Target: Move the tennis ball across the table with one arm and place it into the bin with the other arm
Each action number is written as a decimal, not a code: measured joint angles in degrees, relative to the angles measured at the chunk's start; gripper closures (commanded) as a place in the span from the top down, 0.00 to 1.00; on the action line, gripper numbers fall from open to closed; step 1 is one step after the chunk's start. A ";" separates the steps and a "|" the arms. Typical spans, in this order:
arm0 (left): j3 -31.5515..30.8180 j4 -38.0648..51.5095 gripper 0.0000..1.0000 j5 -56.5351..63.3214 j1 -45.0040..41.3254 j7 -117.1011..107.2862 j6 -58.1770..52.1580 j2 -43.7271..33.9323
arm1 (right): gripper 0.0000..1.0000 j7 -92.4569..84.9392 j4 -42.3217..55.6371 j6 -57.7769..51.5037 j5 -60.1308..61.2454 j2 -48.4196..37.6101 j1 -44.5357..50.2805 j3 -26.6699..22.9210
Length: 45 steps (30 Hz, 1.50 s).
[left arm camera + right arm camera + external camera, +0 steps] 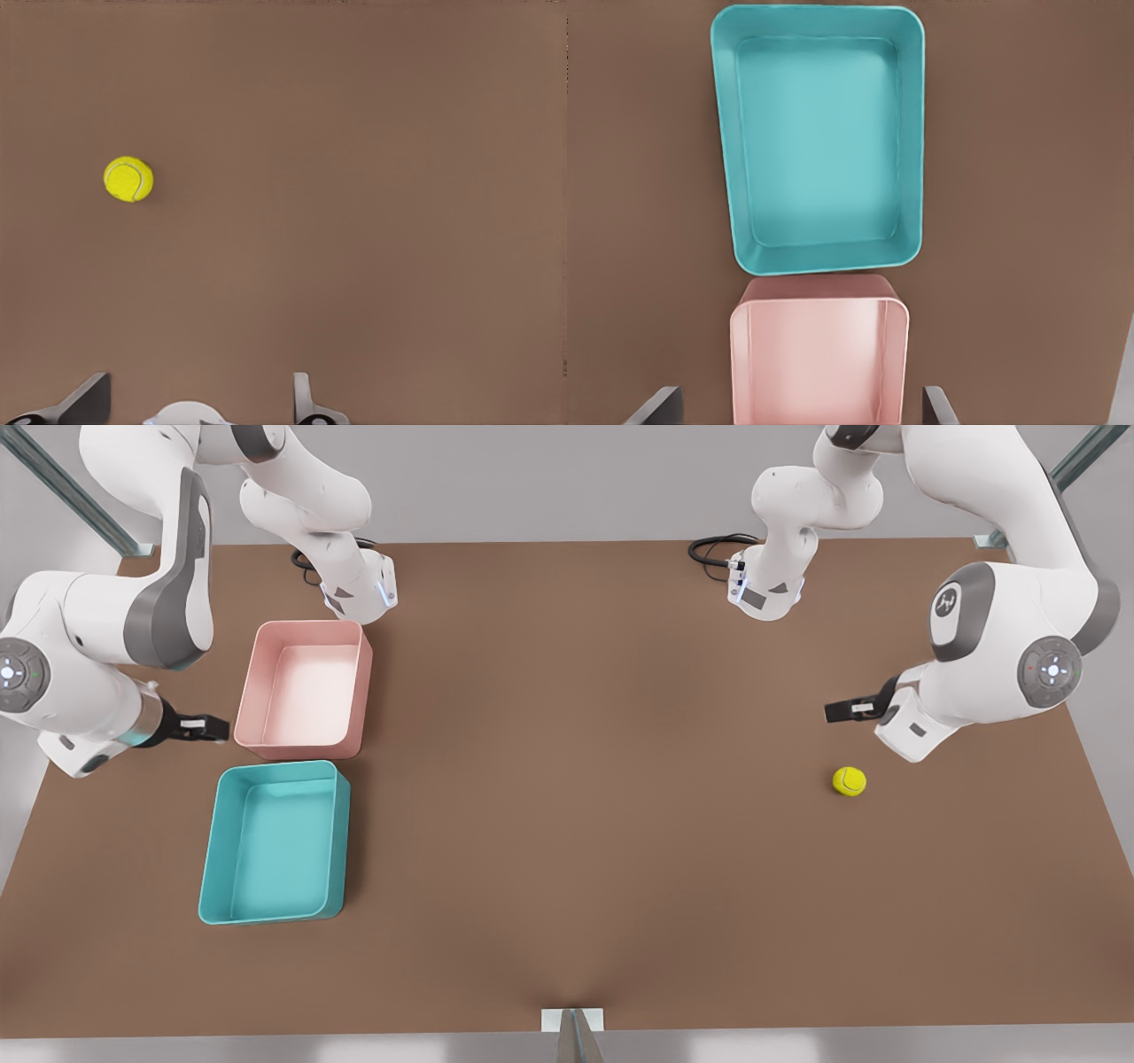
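In the front view the left gripper hangs over the bench at the front view's right, its arm bent low, just beside and apart from the tennis ball, which lies on the bare bench surface well apart from both trays. The right gripper hangs at the front view's left, just beside the pink tray, with the teal bin near it; both trays hold nothing. In the left wrist view the jaws stand open above the bench, the tennis ball off to one side. In the right wrist view the jaws stand open over the pink tray, clear of the bin
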 measured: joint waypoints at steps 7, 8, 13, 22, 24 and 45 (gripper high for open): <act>4.80 -11.91 0.21 0.28 0.81 2.91 7.99 0.47 | 1.00 0.57 0.92 2.68 0.09 2.84 0.38 -0.08; 6.86 -15.03 0.21 0.47 1.25 4.96 10.77 1.04 | 1.00 0.64 1.06 3.23 0.46 3.07 0.36 -0.14; 12.60 -24.29 0.21 3.11 3.37 23.65 24.83 3.02 | 1.00 0.81 2.43 6.21 1.66 2.96 0.14 -1.13; 13.57 -34.61 0.21 5.86 7.75 65.03 44.59 7.84 | 1.00 0.82 2.54 7.61 3.14 3.55 -0.30 -1.92; 13.58 -36.76 0.21 7.44 7.95 72.39 48.76 8.39 | 1.00 0.79 2.58 7.70 3.29 3.56 -0.31 -1.93; 9.81 -39.95 0.21 9.56 11.73 118.79 63.97 15.58 | 1.00 -0.56 2.51 7.77 3.50 3.74 -0.32 -2.20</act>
